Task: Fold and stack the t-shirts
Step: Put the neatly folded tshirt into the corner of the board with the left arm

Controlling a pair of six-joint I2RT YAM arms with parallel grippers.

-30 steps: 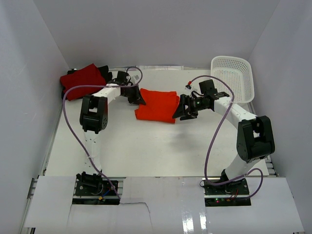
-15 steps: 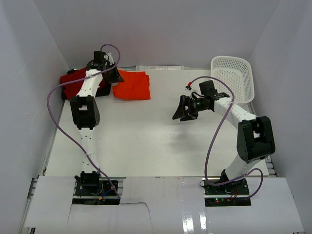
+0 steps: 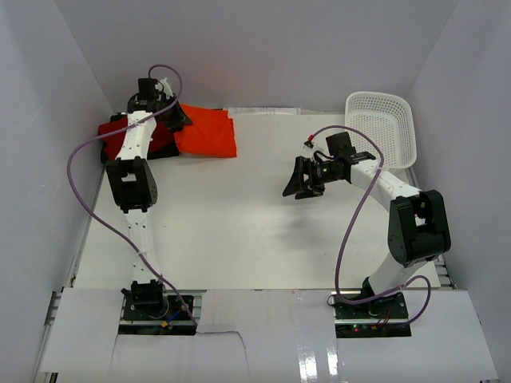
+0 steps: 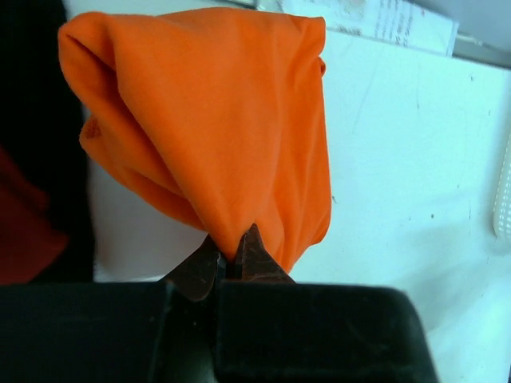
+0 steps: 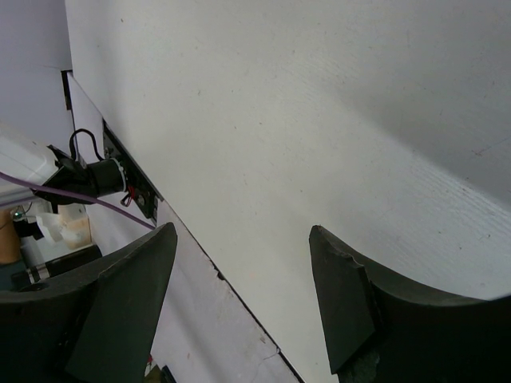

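The folded bright orange t-shirt [image 3: 207, 136] hangs from my left gripper [image 3: 177, 118] at the far left of the table. In the left wrist view the left gripper [image 4: 230, 257] is shut on the orange t-shirt [image 4: 223, 120], pinching its near edge. The crimson red t-shirt [image 3: 120, 129] lies folded at the far left corner, with black cloth [image 3: 164, 148] beside it under the arm. The red cloth [image 4: 24, 231] and black cloth [image 4: 32, 80] show at the left of the left wrist view. My right gripper [image 3: 294, 188] is open and empty above the table's middle right, its jaws spread wide [image 5: 243, 239].
A white perforated basket [image 3: 382, 128] stands at the far right corner. White walls close in the left, right and back. A paper sheet [image 4: 375, 20] lies at the table's far edge. The table's front edge [image 5: 239, 287] shows in the right wrist view.
My left gripper has carried the orange t-shirt from the table's middle to the far left, beside the red t-shirt. My right gripper has kept still and stays open.
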